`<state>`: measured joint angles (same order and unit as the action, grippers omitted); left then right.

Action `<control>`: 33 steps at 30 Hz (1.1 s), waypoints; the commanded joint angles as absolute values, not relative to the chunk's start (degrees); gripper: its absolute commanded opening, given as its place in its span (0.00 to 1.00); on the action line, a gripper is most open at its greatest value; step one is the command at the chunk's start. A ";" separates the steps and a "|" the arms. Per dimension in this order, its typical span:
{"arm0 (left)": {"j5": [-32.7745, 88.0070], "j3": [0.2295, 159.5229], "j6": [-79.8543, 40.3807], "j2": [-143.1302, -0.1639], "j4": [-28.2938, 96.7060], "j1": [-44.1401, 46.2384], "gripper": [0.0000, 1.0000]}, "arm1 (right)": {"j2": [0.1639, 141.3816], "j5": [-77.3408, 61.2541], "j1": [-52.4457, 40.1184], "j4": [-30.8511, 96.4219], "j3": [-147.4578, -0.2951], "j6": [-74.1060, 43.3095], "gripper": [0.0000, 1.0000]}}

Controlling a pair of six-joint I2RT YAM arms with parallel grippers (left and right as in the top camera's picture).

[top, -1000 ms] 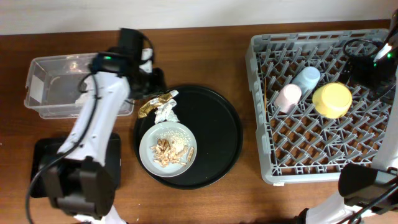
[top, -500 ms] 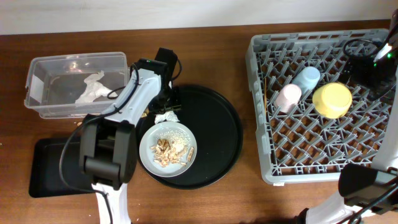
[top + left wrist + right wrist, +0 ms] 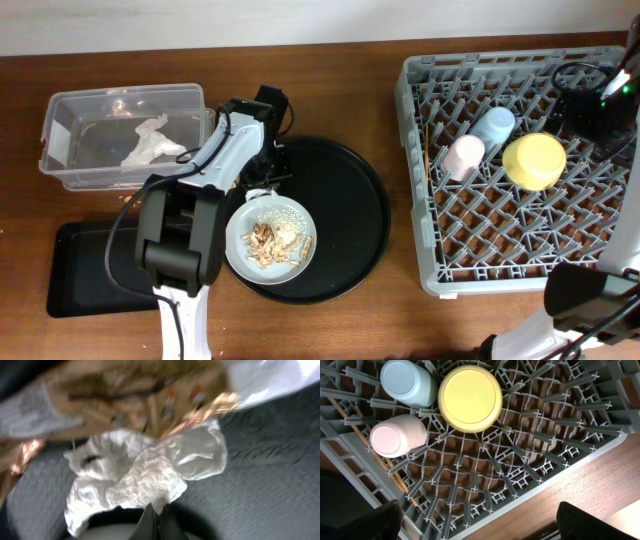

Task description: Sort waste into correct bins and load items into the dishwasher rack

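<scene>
My left gripper point(image 3: 155, 522) is shut, pinching the lower edge of a crumpled white tissue point(image 3: 145, 472) that lies on the round black tray beside the gold-brown wrapper point(image 3: 125, 395). From overhead, this left gripper point(image 3: 262, 183) sits just above the grey plate point(image 3: 238, 258) of food scraps point(image 3: 268, 240). A second tissue point(image 3: 148, 142) lies in the clear tub point(image 3: 60, 140). The grey rack point(image 3: 500, 65) holds the pink cup point(image 3: 397, 435), blue cup point(image 3: 407, 382), yellow bowl point(image 3: 470, 397) and chopsticks point(image 3: 395, 477). My right gripper point(image 3: 480, 525) hangs open over the rack's edge.
The large round black tray point(image 3: 350, 220) carries the plate, tissue and wrapper. A shallow black rectangular tray point(image 3: 85, 275) lies at the front left, partly under the left arm. Bare wooden table runs between the round tray and the rack.
The left arm swung from the clear tub's right end over to the round tray, came down on the tissue and shut on it. The right arm stayed still.
</scene>
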<state>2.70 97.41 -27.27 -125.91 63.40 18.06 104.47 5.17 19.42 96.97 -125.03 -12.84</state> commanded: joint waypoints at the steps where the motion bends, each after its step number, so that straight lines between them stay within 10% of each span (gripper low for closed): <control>1: 2.61 100.14 -27.40 -123.44 67.53 18.39 0.00 | 104.73 6.28 19.53 97.12 -125.40 -12.47 0.99; 18: -8.36 101.86 -27.40 -100.16 65.47 16.34 0.00 | 104.73 6.28 19.53 97.12 -125.40 -12.47 0.99; 33: -13.30 101.30 -27.42 -105.21 47.09 -4.75 0.10 | 104.73 6.28 19.53 97.12 -125.40 -12.47 0.99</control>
